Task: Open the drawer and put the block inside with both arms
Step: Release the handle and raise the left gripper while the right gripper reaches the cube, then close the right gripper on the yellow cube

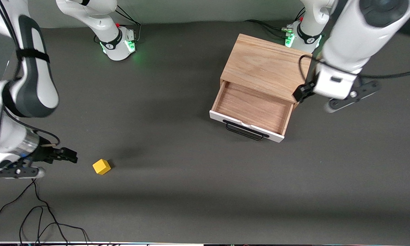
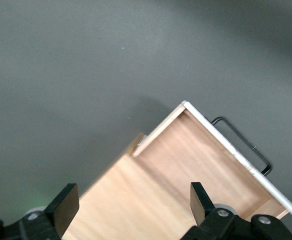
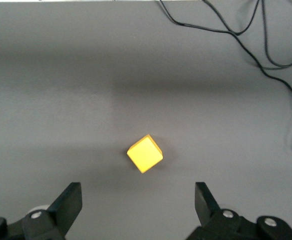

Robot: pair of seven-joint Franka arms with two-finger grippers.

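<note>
Right wrist view shows the block [image 3: 145,153] on the table just ahead of the right gripper [image 3: 135,202], fingers apart. Left gripper [image 2: 130,207], also spread, hangs over the pulled-out drawer [image 2: 206,160].

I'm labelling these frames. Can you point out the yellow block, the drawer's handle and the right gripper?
yellow block [image 1: 101,166], front view, top face.
drawer's handle [image 1: 245,131], front view, black wire bar.
right gripper [image 3: 138,200], right wrist view, midway between open fingertips.

robot lab, two arms [image 1: 30,82], grey table [image 1: 198,191]
</note>
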